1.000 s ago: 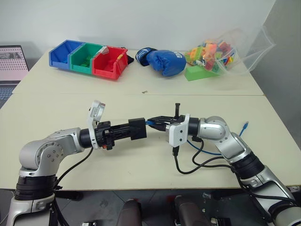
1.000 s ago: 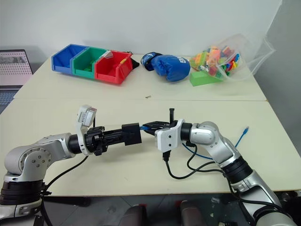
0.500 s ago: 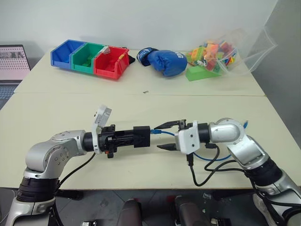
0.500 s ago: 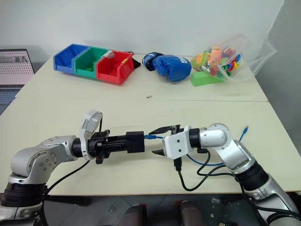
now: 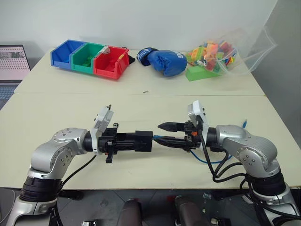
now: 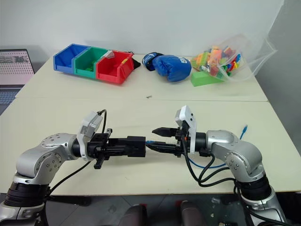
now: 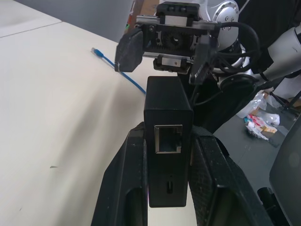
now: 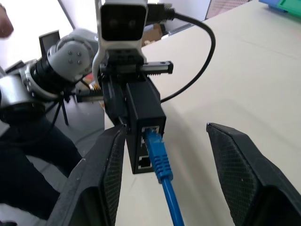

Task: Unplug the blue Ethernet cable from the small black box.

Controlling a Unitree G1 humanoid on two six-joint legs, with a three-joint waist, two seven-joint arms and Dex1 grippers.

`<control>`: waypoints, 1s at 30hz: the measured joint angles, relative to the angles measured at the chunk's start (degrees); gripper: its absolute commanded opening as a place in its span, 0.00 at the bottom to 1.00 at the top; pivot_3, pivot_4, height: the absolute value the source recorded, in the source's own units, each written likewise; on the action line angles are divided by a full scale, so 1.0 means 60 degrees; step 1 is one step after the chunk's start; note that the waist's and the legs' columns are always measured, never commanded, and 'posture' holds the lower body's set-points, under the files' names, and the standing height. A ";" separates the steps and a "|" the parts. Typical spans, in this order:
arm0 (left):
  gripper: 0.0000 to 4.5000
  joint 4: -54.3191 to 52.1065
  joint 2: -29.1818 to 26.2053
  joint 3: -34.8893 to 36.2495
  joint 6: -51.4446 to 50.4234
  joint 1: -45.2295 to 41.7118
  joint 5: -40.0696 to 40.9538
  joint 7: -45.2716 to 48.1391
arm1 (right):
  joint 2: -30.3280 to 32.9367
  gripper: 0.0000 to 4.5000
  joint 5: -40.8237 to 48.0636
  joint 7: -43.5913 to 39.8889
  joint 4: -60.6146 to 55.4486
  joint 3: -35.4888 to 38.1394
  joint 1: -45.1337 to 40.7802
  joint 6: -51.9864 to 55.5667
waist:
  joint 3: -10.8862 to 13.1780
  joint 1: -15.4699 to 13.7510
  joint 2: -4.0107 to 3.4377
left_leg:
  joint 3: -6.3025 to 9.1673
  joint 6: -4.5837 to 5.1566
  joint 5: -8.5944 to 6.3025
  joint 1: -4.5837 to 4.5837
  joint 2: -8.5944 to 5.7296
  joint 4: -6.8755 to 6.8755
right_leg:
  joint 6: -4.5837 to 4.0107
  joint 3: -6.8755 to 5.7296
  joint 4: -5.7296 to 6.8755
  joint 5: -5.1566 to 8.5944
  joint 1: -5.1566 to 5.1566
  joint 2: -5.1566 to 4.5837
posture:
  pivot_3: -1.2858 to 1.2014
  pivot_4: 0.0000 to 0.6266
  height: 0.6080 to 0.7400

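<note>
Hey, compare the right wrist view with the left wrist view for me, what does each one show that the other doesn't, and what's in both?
The right wrist view shows the blue Ethernet cable's plug seated in a port of the small black box, with the open right gripper's fingers apart on either side of it. The left wrist view shows the box's other face with an empty port, and the cable's loose far plug lying on the table. Both share the box clamped in the shut left gripper, and the blue cable.
</note>
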State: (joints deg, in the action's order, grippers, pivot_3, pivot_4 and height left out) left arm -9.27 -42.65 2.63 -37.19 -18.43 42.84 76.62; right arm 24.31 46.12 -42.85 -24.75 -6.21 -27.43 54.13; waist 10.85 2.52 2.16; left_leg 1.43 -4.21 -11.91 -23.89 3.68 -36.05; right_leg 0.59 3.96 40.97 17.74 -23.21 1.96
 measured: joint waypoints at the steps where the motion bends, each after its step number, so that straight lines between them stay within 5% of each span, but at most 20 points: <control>1: 0.17 0.0080 0.0000 0.0000 0.0016 0.0000 -0.0008 0.0053 | -0.0024 0.64 0.0227 0.0061 0.0011 0.0075 0.0000 0.0193 | 0.0000 0.0001 0.0000 | 0.0001 0.0000 0.0000 -0.0001 0.0001 0.0000 | 0.0000 -0.0002 -0.0001 0.0000 0.0000 0.0001 | 0.52 0.24 1.00; 30: 0.17 0.0446 -0.0041 0.0002 0.0267 0.0163 -0.0058 0.0293 | -0.0132 0.64 0.0008 0.0060 0.0447 -0.0566 -0.0108 0.0213 | 0.0000 0.0090 0.0000 | 0.0001 0.0001 0.0000 -0.0003 0.0002 0.0003 | 0.0005 -0.0003 -0.0006 0.0003 -0.0003 0.0003 | 0.52 0.24 1.00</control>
State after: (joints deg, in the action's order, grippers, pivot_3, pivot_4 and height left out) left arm -6.60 -42.90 2.64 -35.59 -17.45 42.50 78.38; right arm 23.52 46.17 -42.49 -22.07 -9.61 -28.08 55.40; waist 10.85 3.06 2.16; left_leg 1.44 -4.21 -11.91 -23.90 3.69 -36.03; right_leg 0.62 3.94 40.94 17.76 -23.23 1.98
